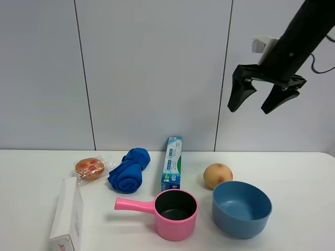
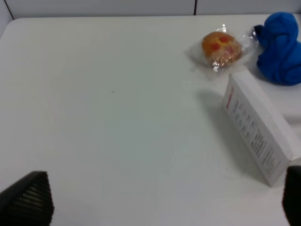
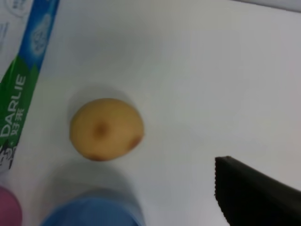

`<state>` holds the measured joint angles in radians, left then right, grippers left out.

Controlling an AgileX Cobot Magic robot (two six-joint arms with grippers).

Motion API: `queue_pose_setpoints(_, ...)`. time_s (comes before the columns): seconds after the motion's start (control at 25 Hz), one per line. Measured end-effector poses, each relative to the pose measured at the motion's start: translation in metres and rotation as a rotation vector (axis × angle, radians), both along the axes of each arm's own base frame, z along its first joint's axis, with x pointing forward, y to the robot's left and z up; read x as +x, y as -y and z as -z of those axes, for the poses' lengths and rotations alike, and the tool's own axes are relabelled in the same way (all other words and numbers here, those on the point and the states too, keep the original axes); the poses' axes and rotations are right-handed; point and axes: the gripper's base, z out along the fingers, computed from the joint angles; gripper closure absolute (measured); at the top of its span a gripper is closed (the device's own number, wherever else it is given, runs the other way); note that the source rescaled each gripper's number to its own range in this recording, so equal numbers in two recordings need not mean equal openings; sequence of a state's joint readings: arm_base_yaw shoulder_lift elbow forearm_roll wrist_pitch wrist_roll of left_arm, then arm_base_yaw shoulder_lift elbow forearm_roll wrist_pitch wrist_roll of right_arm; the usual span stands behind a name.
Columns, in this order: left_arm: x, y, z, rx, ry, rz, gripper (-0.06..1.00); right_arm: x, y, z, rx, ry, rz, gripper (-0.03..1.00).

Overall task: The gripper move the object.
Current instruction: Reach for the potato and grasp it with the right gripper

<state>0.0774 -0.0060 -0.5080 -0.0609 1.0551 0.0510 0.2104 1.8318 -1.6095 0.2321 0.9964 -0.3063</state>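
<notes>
The round tan-yellow potato (image 1: 218,175) with brown spots sits on the white table, between the toothpaste box and the blue bowl. It also shows in the right wrist view (image 3: 106,129). My right gripper (image 1: 255,100) hangs open and empty high above the table, up and to the right of the potato. One black fingertip (image 3: 254,197) shows in the right wrist view, apart from the potato. My left gripper is open and empty over bare table; only its two fingertips (image 2: 28,202) show in the left wrist view.
A pink saucepan (image 1: 172,212) and a blue bowl (image 1: 241,208) stand in front of the potato. A toothpaste box (image 1: 171,162), a blue cloth (image 1: 128,171), a wrapped bun (image 1: 90,168) and a white box (image 1: 67,215) lie to the left.
</notes>
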Motion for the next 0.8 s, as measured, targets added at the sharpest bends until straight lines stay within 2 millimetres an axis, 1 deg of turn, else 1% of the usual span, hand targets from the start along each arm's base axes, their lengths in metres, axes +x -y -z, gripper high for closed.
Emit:
queue_pose_setpoints(0.12, 0.000, 0.000, 0.000, 0.000, 0.000, 0.000, -0.06, 0.008, -0.016, 0.019, -0.053, -0.014, -0.046, 0.07)
queue_pose_setpoints(0.24, 0.000, 0.000, 0.000, 0.000, 0.000, 0.000, -0.06, 0.014, -0.025, 0.040, -0.083, -0.043, -0.069, 0.07)
queue_pose_setpoints(0.28, 0.000, 0.000, 0.000, 0.000, 0.000, 0.000, -0.06, 0.016, -0.026, 0.048, -0.100, -0.056, -0.075, 0.07)
queue_pose_setpoints(0.32, 0.000, 0.000, 0.000, 0.000, 0.000, 0.000, -0.06, 0.016, -0.026, 0.048, -0.100, -0.056, -0.075, 0.07)
queue_pose_setpoints(0.52, 0.000, 0.000, 0.000, 0.000, 0.000, 0.000, -0.06, 0.028, -0.028, 0.077, -0.132, -0.072, -0.078, 0.07)
queue_pose_setpoints(0.8, 0.000, 0.000, 0.000, 0.000, 0.000, 0.000, -0.06, 0.039, -0.031, 0.107, -0.135, -0.083, -0.071, 0.07)
